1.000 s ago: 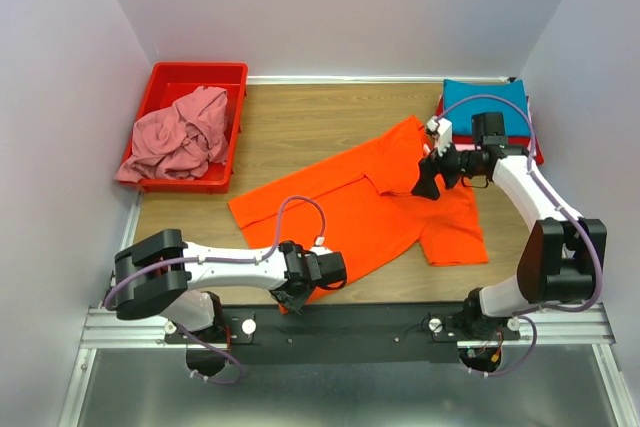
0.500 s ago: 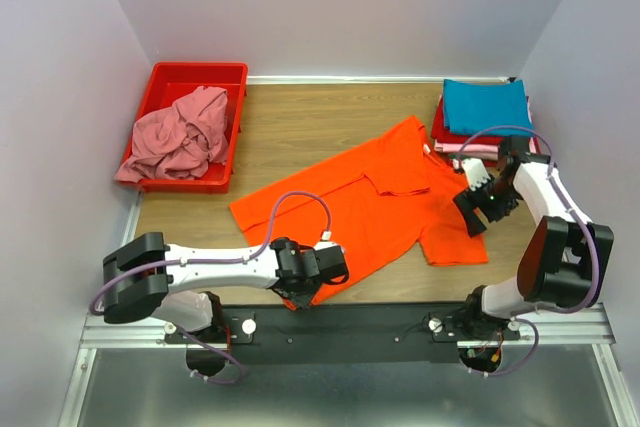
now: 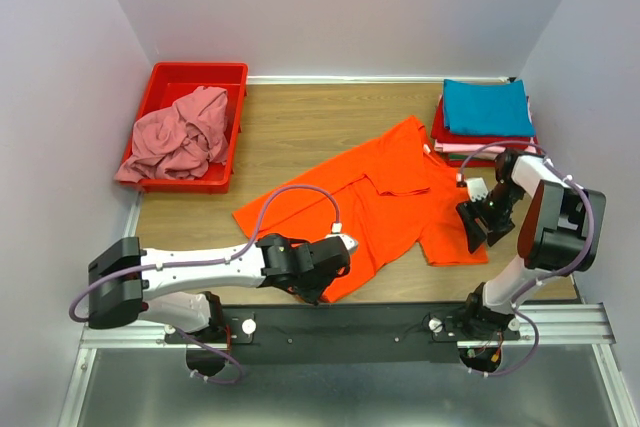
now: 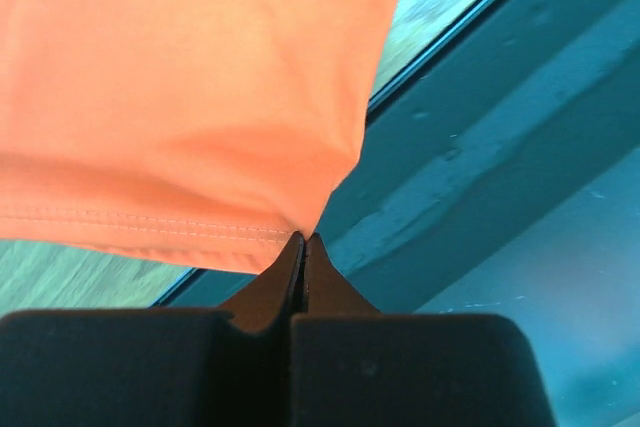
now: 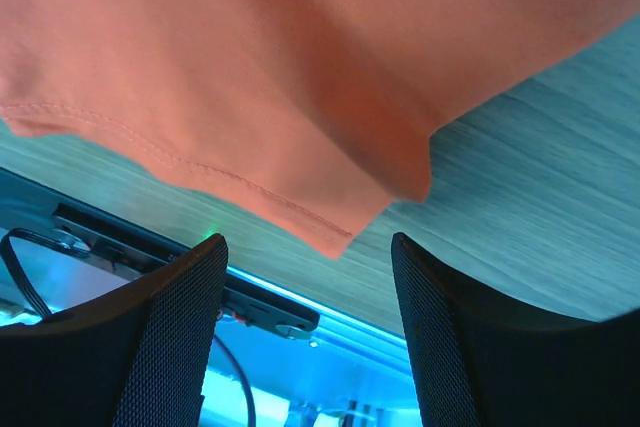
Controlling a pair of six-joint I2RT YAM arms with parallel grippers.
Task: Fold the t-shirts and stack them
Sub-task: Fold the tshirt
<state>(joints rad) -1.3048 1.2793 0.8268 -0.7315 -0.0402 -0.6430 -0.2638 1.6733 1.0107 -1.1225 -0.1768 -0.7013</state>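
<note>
The bright orange t-shirt (image 3: 380, 202) lies spread and slanted across the wooden table. My left gripper (image 3: 312, 285) is at its near hem; in the left wrist view the jaws (image 4: 303, 239) are shut, pinching the hem's corner of the orange t-shirt (image 4: 180, 107). My right gripper (image 3: 473, 231) stands open at the shirt's near right corner. In the right wrist view that corner of the orange t-shirt (image 5: 335, 237) hangs between the mesh fingers (image 5: 170, 332), touching neither. A folded stack sits at the back right, with a teal t-shirt (image 3: 486, 105) on top of a red one (image 3: 448, 135).
A red plastic bin (image 3: 196, 71) at the back left holds a crumpled dusty pink t-shirt (image 3: 180, 135). The table's near edge and the metal rail (image 3: 350, 332) run just below the left gripper. White walls enclose the sides and back.
My right gripper left the shirt's far sleeve and moved toward me to the near right corner, its jaws narrowing a little. My left gripper shut on the hem and shifted right.
</note>
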